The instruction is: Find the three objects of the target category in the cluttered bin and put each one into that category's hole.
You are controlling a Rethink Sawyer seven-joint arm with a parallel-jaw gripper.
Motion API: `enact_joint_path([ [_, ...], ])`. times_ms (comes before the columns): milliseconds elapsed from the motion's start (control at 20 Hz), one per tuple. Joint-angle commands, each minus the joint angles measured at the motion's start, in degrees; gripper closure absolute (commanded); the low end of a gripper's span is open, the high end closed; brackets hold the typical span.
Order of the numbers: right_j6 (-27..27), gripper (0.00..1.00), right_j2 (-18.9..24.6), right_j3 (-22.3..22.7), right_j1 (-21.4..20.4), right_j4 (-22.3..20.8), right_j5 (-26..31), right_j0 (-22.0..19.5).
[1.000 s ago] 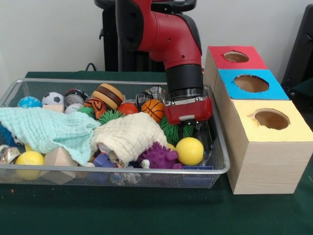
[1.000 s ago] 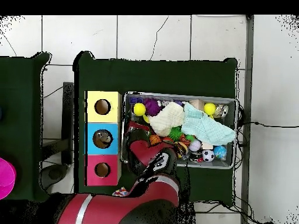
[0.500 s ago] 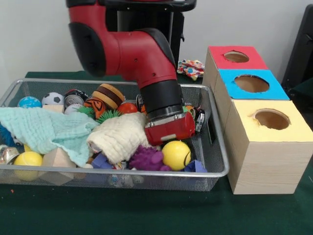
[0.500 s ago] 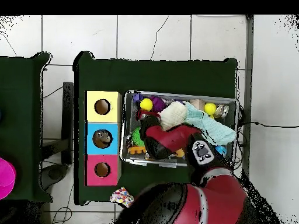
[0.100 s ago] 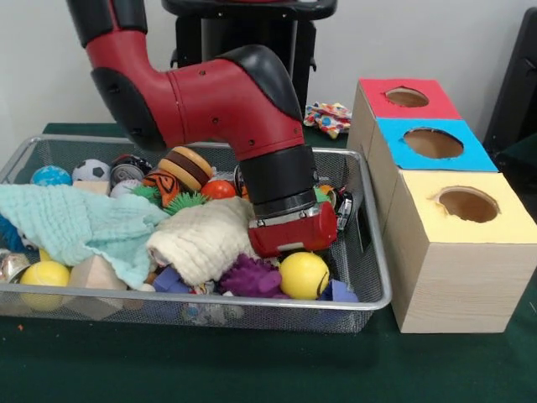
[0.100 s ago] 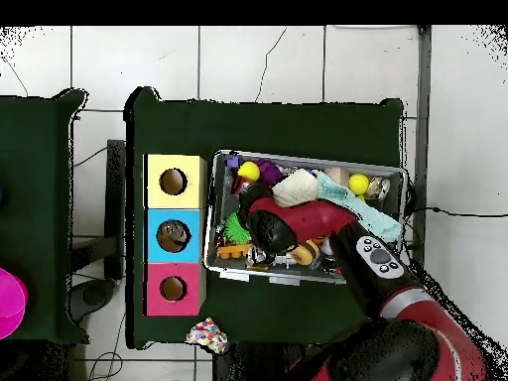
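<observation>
We've got the gripper [image 5: 289, 248] buried low in the wire bin [image 5: 369, 252], and honestly we can't tell how its jaws stand. A yellow ball [image 5: 304, 274] sits just below it, a purple spiky toy [image 5: 252, 278] beside that, and the cream cloth [image 5: 201, 239] touches its side. The yellow-topped box hole [image 5: 466, 204] is well off to the side.

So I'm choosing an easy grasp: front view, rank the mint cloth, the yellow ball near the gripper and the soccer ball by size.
1. Mint-green knitted cloth, largest.
2. Yellow ball.
3. Black-and-white soccer ball, smallest, though it lies farther back, so that's unsure.
</observation>
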Motion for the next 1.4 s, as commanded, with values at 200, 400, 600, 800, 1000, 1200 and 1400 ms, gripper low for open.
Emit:
enact_joint_path([
  [200, -19.02, 0.00, 4.98, -10.31, 21.44, 5.48, 14.38, 4.43],
  [400, -13.88, 1.00, 1.23, -9.59, 19.03, 3.65, 5.56, 7.37],
  [600, -9.36, 1.00, -2.89, -9.66, 16.59, 3.51, 2.02, 10.85],
  [800, -8.96, 1.00, -5.78, -10.23, 14.97, 4.83, 3.20, 13.55],
  [1000, -1.27, 1.00, -14.27, -10.45, 10.56, 7.84, 3.51, 21.12],
  [1200, 3.60, 1.00, -24.09, -11.54, 6.14, 9.79, 9.06, 29.92],
  [1400, 2.76, 1.00, -27.01, -9.45, 3.63, 12.64, 11.56, 31.99],
])
